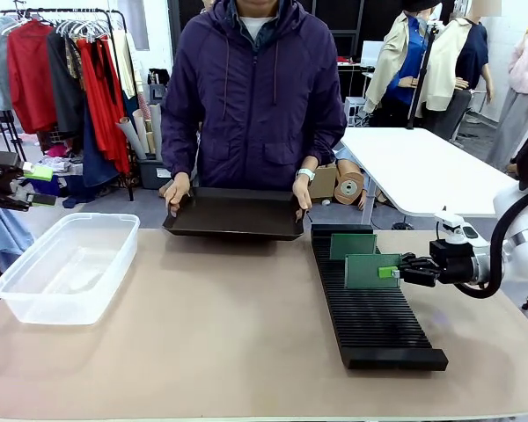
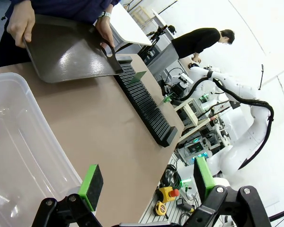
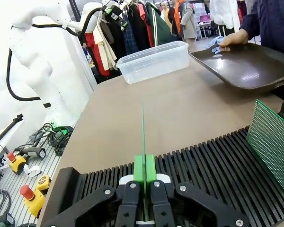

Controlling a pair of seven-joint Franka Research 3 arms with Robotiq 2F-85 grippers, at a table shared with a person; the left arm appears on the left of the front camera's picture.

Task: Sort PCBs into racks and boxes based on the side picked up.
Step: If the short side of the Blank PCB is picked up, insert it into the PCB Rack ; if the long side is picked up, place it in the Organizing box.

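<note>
My right gripper (image 1: 392, 272) is shut on a green PCB (image 1: 370, 271), held upright on edge over the middle of the black ribbed rack (image 1: 378, 330). In the right wrist view this PCB (image 3: 143, 135) shows edge-on between the shut green pads (image 3: 138, 166). I cannot tell whether its lower edge sits in a slot. A second PCB (image 1: 352, 245) stands in the rack's far end, also seen as a patterned board (image 3: 272, 142). The clear box (image 1: 66, 268) sits at the table's left. My left gripper (image 2: 146, 183) hangs open above the box's (image 2: 19, 142) near side.
A person at the far side holds a shallow dark tray (image 1: 236, 214) with both hands, tilted toward the table. The tray (image 2: 66, 47) is just left of the rack's far end. Bare tabletop (image 1: 211, 325) lies between box and rack. Tools lie on the floor beside the table.
</note>
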